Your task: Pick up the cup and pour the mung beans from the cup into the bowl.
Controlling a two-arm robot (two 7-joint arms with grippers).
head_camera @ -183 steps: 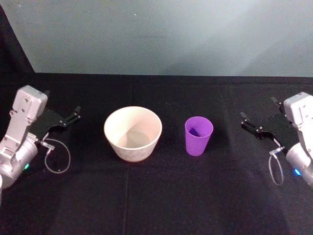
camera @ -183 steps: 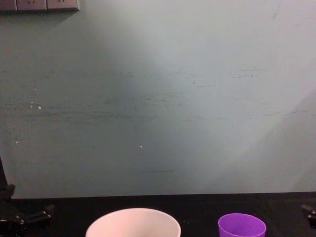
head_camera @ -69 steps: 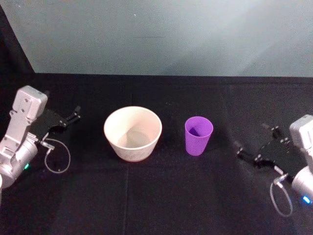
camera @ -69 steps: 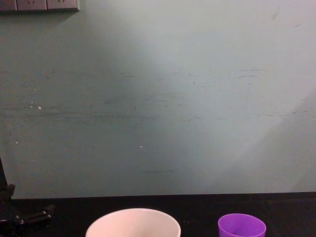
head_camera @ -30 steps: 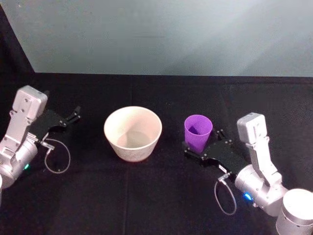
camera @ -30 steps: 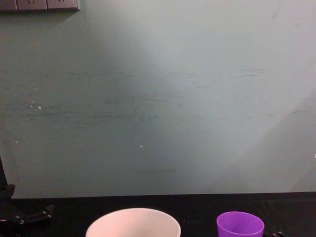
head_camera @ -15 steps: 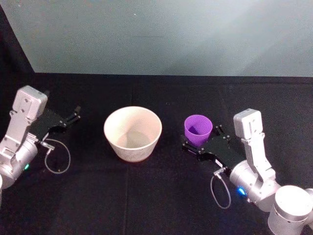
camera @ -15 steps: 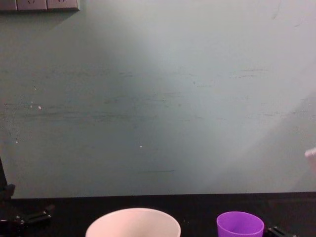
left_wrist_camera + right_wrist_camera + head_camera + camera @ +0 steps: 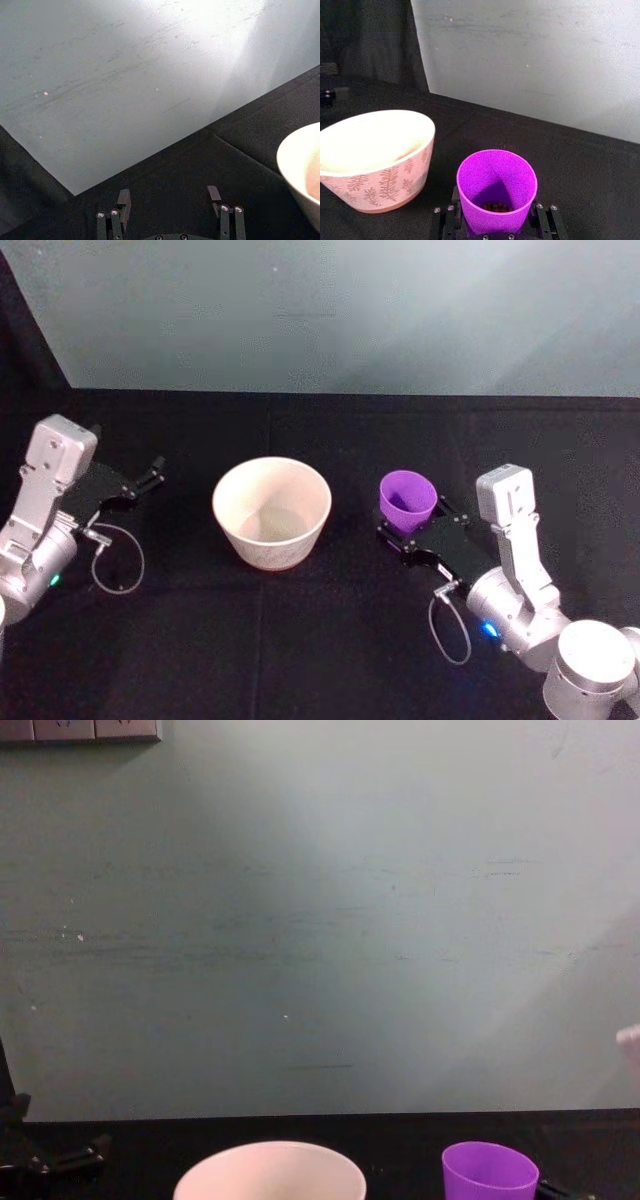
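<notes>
The purple cup [image 9: 407, 499] stands tilted just right of the cream bowl [image 9: 228, 525], its middle between the fingers of my right gripper [image 9: 411, 522], which is closing on it. From the right wrist, dark mung beans [image 9: 494, 206] lie in the bottom of the cup [image 9: 492, 172], with a black finger on each side of it and the leaf-patterned bowl [image 9: 380, 180] beyond. In the chest view the cup [image 9: 488, 1172] and the bowl's rim [image 9: 270, 1152] sit at the lower edge. My left gripper [image 9: 153, 472] rests open at the far left, away from the bowl.
A black cloth [image 9: 300, 640] covers the table and a pale wall [image 9: 330, 310] rises behind it. Bare cloth lies in front of the bowl and between the bowl and the left gripper [image 9: 168, 197]. The bowl's edge [image 9: 300, 165] shows from the left wrist.
My right gripper came in from the far right and is closing around the cup's middle, and the cup now sits slightly higher and tilted. The left arm and bowl have not moved.
</notes>
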